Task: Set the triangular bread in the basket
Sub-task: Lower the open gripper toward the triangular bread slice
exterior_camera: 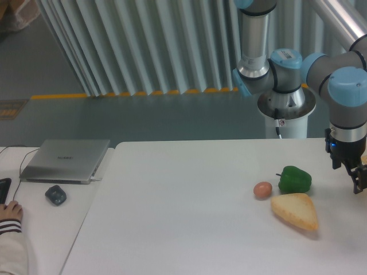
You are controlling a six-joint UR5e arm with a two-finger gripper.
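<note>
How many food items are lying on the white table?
3: small brown egg, green pepper right of it, golden triangular bread in front of both. Others may hide off-frame right.

nothing readable anywhere. only a faint mark on the closed laptop (64,160) lid, too small to decipher.

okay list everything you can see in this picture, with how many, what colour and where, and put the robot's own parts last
Golden-tan triangular bread: one, table right, front of pepper.
Green pepper: one, behind the bread.
Small brown egg: one, left of the pepper.
Silver closed laptop: one, far left.
Dark computer mouse: one, in front of the laptop.
Person's hand: one, left edge.
White table: one.
Basket: none visible.
Robot arm: one, grey and blue, behind the table.
Gripper: one, black, right edge, partly cut off.
</note>
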